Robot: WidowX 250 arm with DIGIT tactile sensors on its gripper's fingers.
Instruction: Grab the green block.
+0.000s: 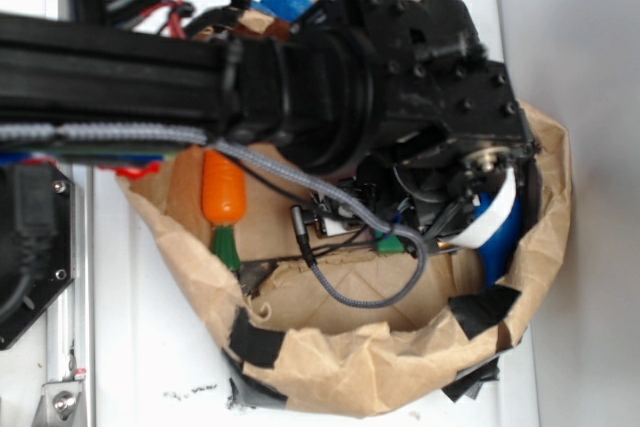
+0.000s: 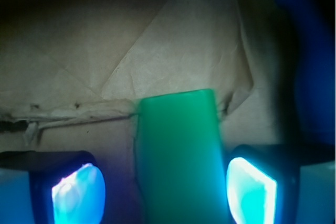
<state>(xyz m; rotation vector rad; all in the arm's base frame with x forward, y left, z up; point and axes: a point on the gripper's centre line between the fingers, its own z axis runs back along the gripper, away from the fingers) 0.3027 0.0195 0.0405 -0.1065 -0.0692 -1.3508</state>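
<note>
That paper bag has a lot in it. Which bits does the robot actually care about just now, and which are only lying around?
In the job:
- green block, lying between the two pads
- pincer, open around it, not yet gripping

Lying about:
- blue bottle
- orange carrot
- paper bag holding them all

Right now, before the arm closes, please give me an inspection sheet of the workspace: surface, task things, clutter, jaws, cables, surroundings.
Surface: creased brown paper bag, patched with black tape, on a white table.
Job's things: green block lies on the bag floor.
Clutter: orange carrot and blue bottle inside the bag.
Grippers: gripper open, jaws either side of the block, clear gap visible only on the left.
Cables: grey braided cable loops into the bag.
Surroundings: black arm crosses above; red wires at the top edge.
</note>
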